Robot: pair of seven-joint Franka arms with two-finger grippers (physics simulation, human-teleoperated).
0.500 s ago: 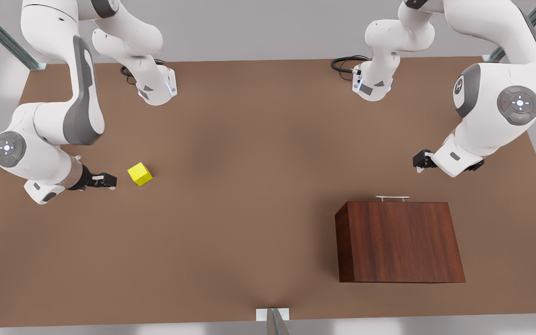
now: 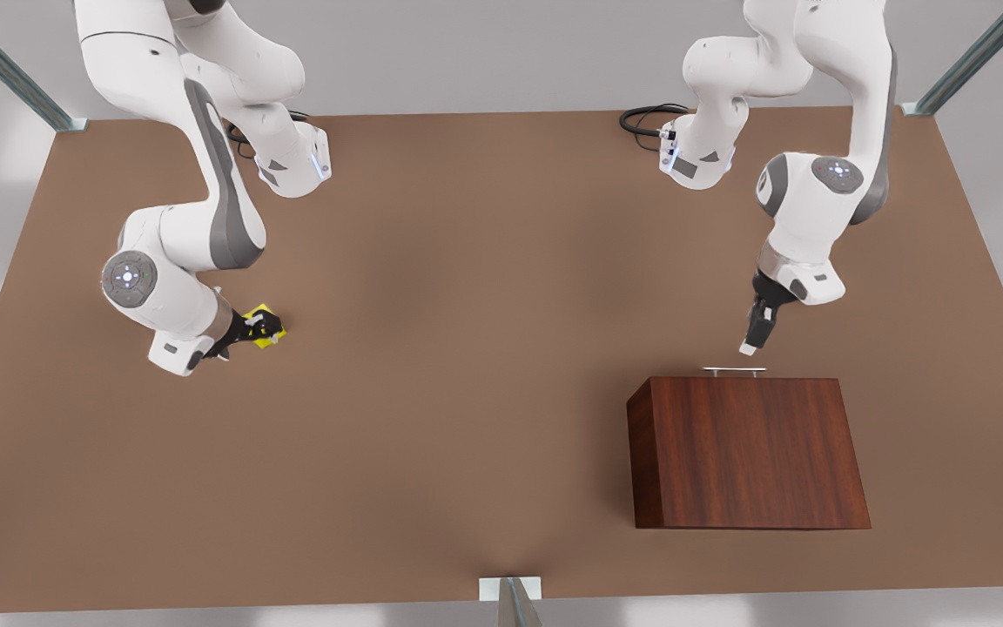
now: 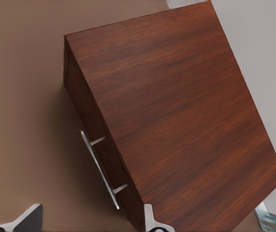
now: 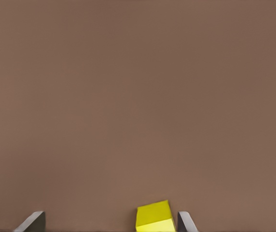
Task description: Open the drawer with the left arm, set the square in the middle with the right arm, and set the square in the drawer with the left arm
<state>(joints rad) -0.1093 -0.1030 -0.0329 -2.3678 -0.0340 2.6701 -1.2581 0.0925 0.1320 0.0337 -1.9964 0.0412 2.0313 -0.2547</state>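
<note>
Right gripper point(image 2: 259, 329) straddles square point(image 2: 268, 334); cabinet point(image 2: 745, 453) well apart.

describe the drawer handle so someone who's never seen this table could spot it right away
Find the dark wooden cabinet on the brown table, toward the front view's right. Along its far edge runs a thin silver bar, the handle, on two short posts. It is the only metallic thing on the cabinet, and the left gripper hovers beside it.

Brown tabletop point(image 2: 467, 348) carries two items. Wooden cabinet point(image 2: 745, 453) at front view's right; yellow square point(image 2: 268, 338) at left.
</note>
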